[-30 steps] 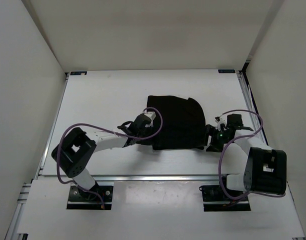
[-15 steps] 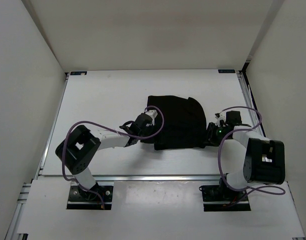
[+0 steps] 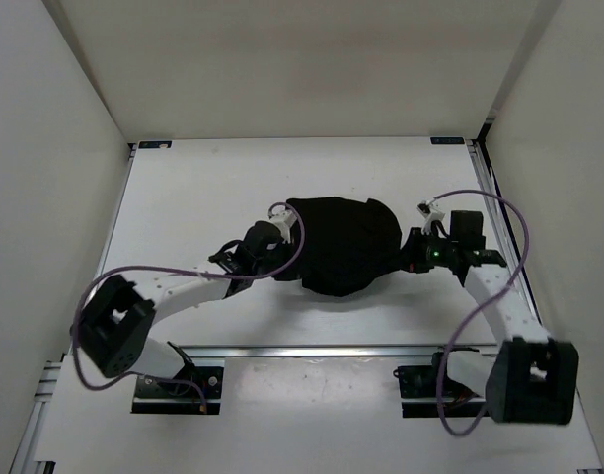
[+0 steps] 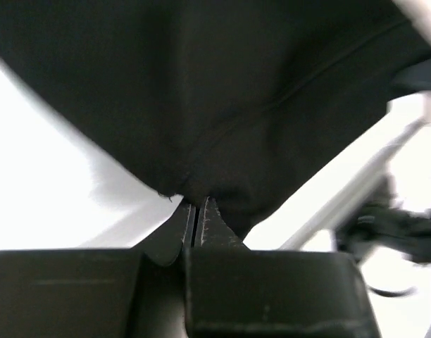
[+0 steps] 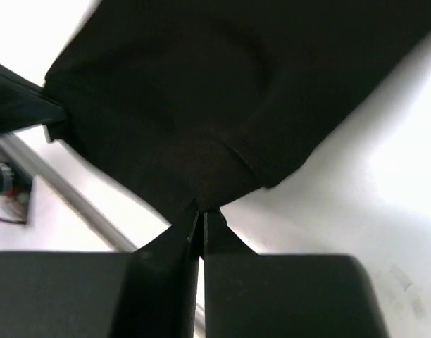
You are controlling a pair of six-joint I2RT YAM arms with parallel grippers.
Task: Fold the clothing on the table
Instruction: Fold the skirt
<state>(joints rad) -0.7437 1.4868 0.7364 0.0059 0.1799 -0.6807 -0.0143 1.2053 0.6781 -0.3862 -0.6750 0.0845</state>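
Note:
The black clothing point(image 3: 343, 244) hangs bunched between both grippers above the middle of the white table point(image 3: 203, 197). My left gripper point(image 3: 280, 245) is shut on the clothing's left edge; in the left wrist view the fabric point(image 4: 222, 91) rises from the pinched fingertips of that gripper point(image 4: 195, 204). My right gripper point(image 3: 409, 252) is shut on the right edge; in the right wrist view the cloth point(image 5: 222, 91) spreads up from the closed tips of the right gripper point(image 5: 201, 213). The lower hem sags toward the table.
Metal rails point(image 3: 322, 348) run along the table's near edge, with both arm bases point(image 3: 179, 380) bolted just in front. White walls enclose the left, back and right sides. Purple cables point(image 3: 504, 222) loop off each arm.
Both grippers closed on the clothing's side edges and lifted it; the flat garment is now bunched and rounded. Both arms drew their elbows back toward the table's near edge.

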